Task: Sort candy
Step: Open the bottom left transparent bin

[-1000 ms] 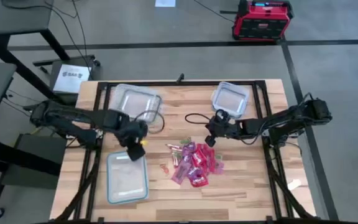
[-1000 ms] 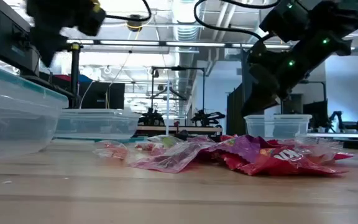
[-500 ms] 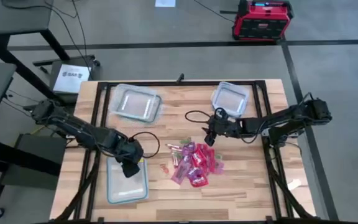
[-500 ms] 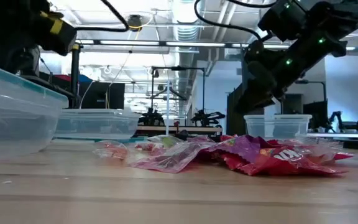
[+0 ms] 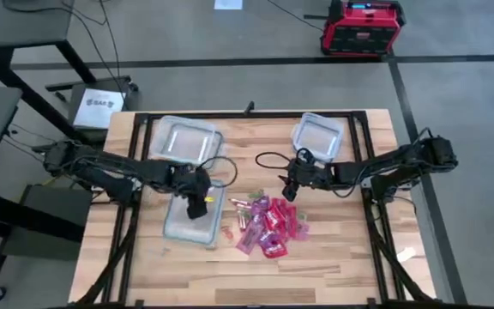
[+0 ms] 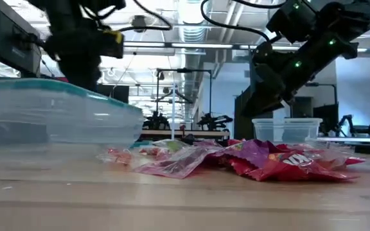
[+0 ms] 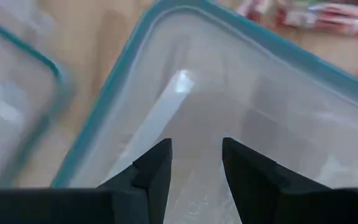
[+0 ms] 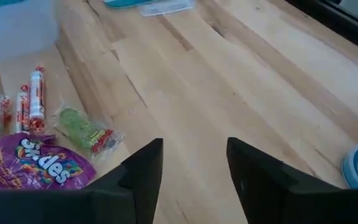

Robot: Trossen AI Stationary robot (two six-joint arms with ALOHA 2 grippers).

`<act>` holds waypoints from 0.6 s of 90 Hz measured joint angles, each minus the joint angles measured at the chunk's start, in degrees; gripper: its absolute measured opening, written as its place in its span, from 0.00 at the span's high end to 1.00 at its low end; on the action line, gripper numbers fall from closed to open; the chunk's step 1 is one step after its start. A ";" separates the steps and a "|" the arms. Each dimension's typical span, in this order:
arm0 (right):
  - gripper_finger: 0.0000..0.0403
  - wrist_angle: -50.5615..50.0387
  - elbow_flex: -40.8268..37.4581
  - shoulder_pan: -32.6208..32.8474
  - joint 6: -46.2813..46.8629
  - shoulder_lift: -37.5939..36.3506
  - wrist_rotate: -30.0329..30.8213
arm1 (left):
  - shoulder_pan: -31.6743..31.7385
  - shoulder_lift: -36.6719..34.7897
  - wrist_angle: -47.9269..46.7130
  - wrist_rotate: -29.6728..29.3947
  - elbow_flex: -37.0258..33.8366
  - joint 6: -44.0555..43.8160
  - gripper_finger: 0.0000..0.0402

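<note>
The candy [image 5: 267, 225] lies in a heap of red, pink and purple packets at mid-table, also seen in the low view as candy [image 6: 249, 160]. One small red piece [image 5: 226, 232] lies apart on its left. A clear container with a bluish rim [image 5: 189, 221] sits left of the heap. My left gripper [image 5: 199, 201] is over that container's far end, open, with its fingers [image 7: 157, 168] down inside the container [image 7: 272, 99]. My right gripper [image 5: 290, 190] hovers open just beyond the heap's far edge, above bare wood, with a purple packet [image 8: 42, 165] beside it. My left gripper reaches into the clear container from above, near its far end, fingers spread and pointing down toward its floor [image 7: 194, 134]. The fingertips are hidden by the gripper itself, so I cannot tell whether they touch the floor or a wall. The container sits on the table.
Two more clear containers stand at the far side, one at the left [image 5: 187, 142] and one at the right [image 5: 317, 136]. Black cables [image 5: 271, 163] loop over the wood between them. Bare wood lies along the near edge.
My left gripper went toward the near edge onto the container at the near left, then back toward the far right. The container slid with it along the table, toward the candy heap, and turned a little.
</note>
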 joint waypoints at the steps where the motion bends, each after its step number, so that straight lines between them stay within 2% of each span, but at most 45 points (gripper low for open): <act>1: 0.59 0.00 0.00 0.00 0.00 0.00 -0.01 | 0.40 0.01 0.59 -0.15 -0.02 0.89 0.68; 19: 0.59 0.10 0.00 -0.02 0.00 0.00 0.00 | 7.77 0.05 9.97 -1.19 0.00 11.63 0.68; 30: 0.59 0.24 0.00 -0.44 -0.07 0.02 0.00 | 10.23 0.03 15.04 -1.19 0.55 12.78 0.68; 37: 0.59 0.65 0.00 -0.48 -1.03 0.02 0.04 | 10.18 -0.38 11.04 -0.92 3.15 9.73 0.68; 44: 0.59 3.02 0.00 -0.44 -3.68 0.02 -0.15 | 9.31 -0.60 4.86 -0.77 6.71 2.41 0.68; 54: 0.59 11.20 -0.02 -0.78 -8.35 0.04 -4.56 | 6.82 -0.60 -4.90 1.98 9.70 -8.79 0.68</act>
